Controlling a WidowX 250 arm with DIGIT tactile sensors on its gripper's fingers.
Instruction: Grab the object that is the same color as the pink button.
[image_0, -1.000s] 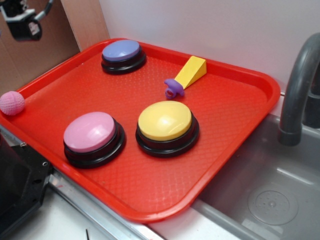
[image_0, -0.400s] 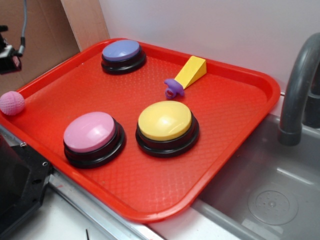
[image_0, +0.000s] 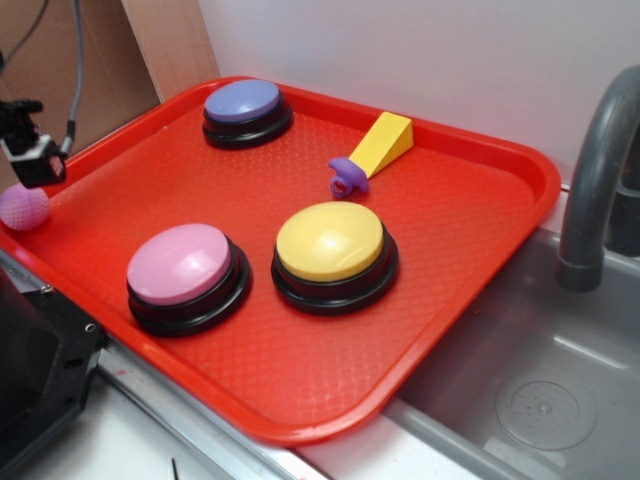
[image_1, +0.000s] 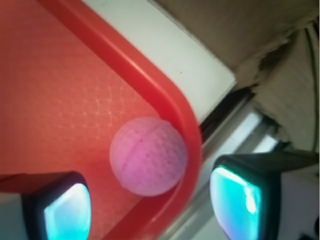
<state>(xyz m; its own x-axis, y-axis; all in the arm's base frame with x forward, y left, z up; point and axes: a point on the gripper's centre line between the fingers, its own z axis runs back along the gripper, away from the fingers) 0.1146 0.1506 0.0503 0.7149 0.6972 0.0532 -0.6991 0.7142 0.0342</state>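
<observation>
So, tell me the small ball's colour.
Pink, the ball shows best in the wrist view.

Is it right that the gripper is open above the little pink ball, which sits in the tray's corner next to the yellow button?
Not quite. The pink ball sits against the tray's rim nearest the pink button, as the exterior view shows. The gripper is indeed open above it.

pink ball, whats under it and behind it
The pink ball rests on the red tray, against its raised rim at the corner. Beyond the rim lie a white ledge and metal rails. The contact spot beneath is hidden. The open gripper hovers above.
</observation>
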